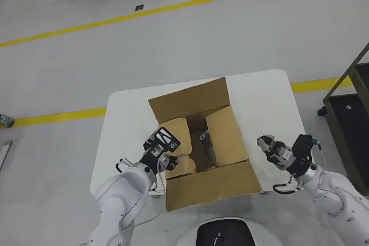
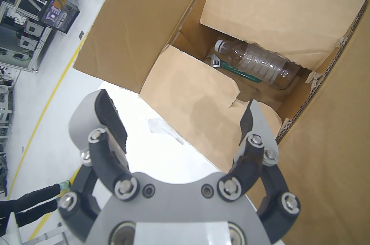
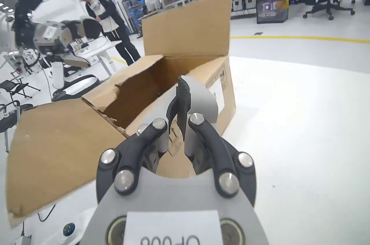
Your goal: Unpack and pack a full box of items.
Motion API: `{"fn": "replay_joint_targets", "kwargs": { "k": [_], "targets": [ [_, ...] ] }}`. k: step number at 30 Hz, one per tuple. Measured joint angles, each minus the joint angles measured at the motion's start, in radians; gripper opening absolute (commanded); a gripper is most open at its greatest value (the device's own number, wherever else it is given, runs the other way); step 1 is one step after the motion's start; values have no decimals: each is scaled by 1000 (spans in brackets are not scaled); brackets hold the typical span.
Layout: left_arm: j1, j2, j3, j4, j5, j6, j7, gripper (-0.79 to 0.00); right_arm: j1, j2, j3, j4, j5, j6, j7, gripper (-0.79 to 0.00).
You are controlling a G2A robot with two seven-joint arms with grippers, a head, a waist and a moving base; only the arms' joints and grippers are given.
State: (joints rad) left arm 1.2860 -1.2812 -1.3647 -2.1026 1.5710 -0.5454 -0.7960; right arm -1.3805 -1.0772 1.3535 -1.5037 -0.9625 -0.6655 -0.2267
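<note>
An open cardboard box (image 1: 224,132) stands in the middle of the white table (image 1: 264,92) with its far and near flaps spread. Inside lies a clear plastic bottle (image 2: 260,64) with a white cap, on top of a green-handled adjustable wrench (image 2: 215,59). My left gripper (image 1: 172,161) is at the box's left side, open, its fingers (image 2: 111,113) straddling the edge of the left inner flap (image 2: 196,107) with nothing held. To the right of the box, my right gripper (image 1: 265,146) is over the table, shut and empty, pointing toward the box wall (image 3: 219,84).
A dark metal cart (image 1: 357,104) stands just off the table's right side. A small white scrap (image 2: 157,124) lies on the table by the box's left wall. The large near flap (image 1: 212,184) hangs over the table's front edge.
</note>
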Motion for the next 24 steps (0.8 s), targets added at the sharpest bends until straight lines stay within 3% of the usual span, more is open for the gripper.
{"fn": "replay_joint_targets", "kwargs": {
  "k": [11, 16, 24],
  "targets": [
    [0, 0, 0, 0, 0, 0, 0, 0, 66, -24, -142, 76, -35, -82, 36, -785],
    [3, 1, 6, 5, 14, -2, 14, 0, 64, -23, -140, 60, -49, -111, 28, -785],
    [-36, 4, 100, 64, 156, -10, 5, 0, 10, -10, -64, -17, -43, -117, 4, -785]
  ]
}}
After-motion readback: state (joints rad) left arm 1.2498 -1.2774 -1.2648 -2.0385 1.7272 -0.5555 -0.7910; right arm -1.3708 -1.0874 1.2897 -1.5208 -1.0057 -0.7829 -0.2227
